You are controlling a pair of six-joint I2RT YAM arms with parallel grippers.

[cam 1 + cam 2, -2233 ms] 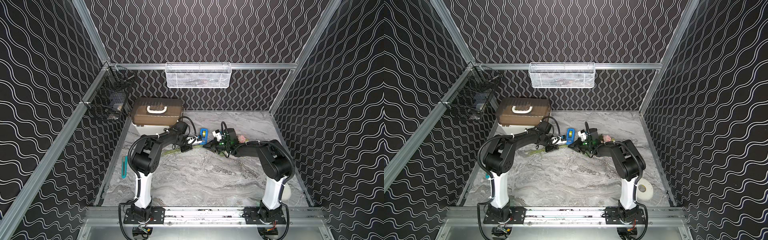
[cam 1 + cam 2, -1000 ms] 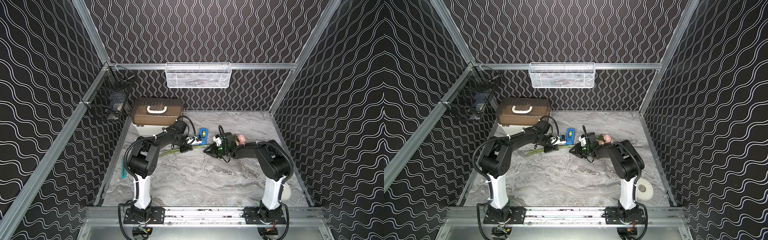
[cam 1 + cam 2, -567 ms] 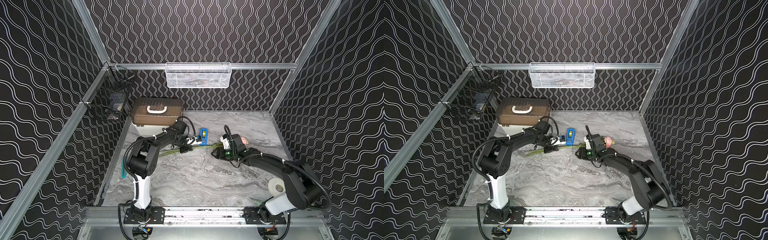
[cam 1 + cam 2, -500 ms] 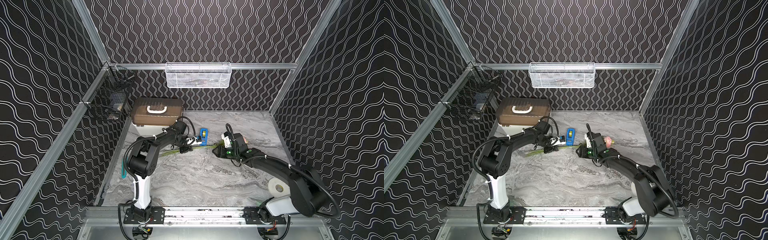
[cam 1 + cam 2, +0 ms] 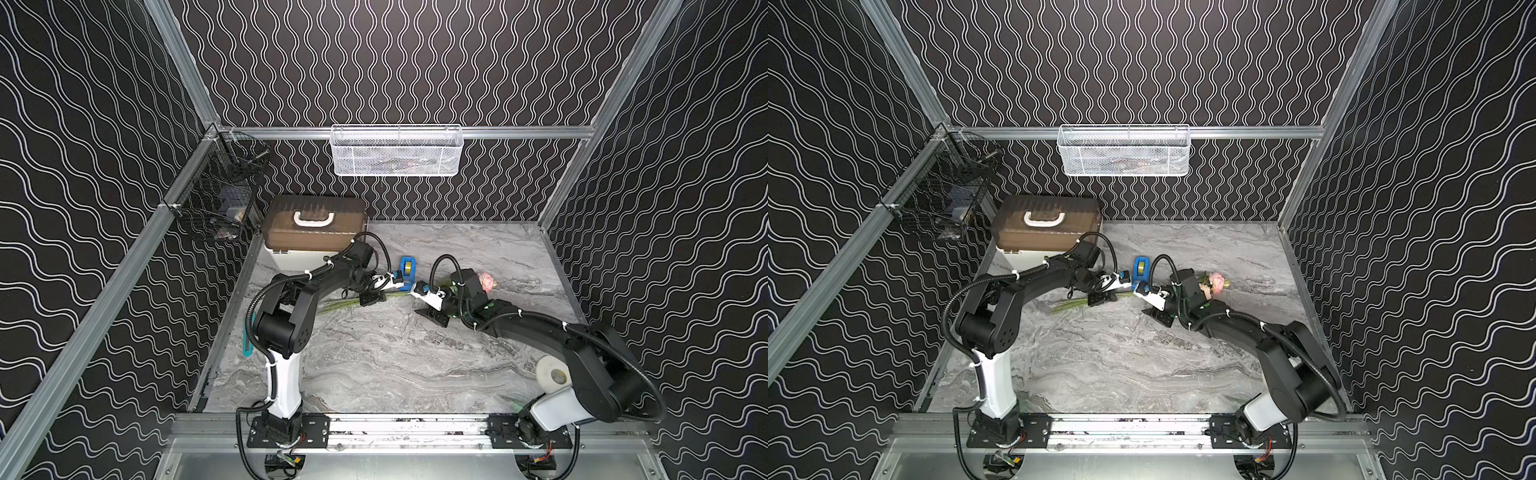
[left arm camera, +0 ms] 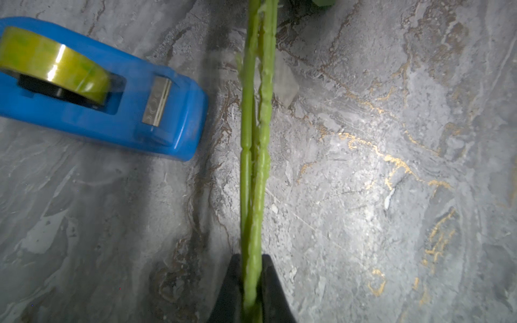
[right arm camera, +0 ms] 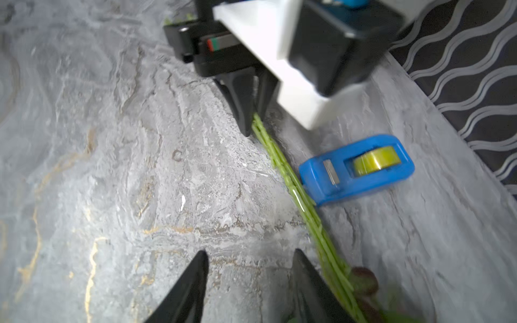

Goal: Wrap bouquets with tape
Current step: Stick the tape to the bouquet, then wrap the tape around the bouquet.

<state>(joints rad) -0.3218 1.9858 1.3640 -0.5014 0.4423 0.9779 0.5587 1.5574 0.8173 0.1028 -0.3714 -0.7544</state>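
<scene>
The bouquet lies flat on the marble table, its pink bloom (image 5: 485, 281) (image 5: 1216, 281) toward the right and its thin green stems (image 6: 253, 167) (image 7: 293, 190) running left. My left gripper (image 5: 372, 298) (image 5: 1100, 298) (image 6: 249, 257) is shut on the stems near their middle. The blue dispenser (image 5: 407, 266) (image 5: 1142, 266) (image 6: 126, 112) with its yellowish tape roll (image 7: 376, 160) stands just behind the stems. My right gripper (image 5: 432, 316) (image 5: 1156, 316) (image 7: 249, 254) hovers low and open on the near side of the stems, nothing between its fingers.
A brown case with a white handle (image 5: 316, 224) sits at the back left. A white mesh basket (image 5: 395, 151) hangs on the back wall, a black wire basket (image 5: 220, 203) on the left rail. A white roll (image 5: 550, 372) lies front right, a teal cutter (image 5: 248, 349) at the left edge.
My right arm's elbow has swung low toward the front right, uncovering the white roll, while its gripper stayed by the stems. The left arm has moved only slightly.
</scene>
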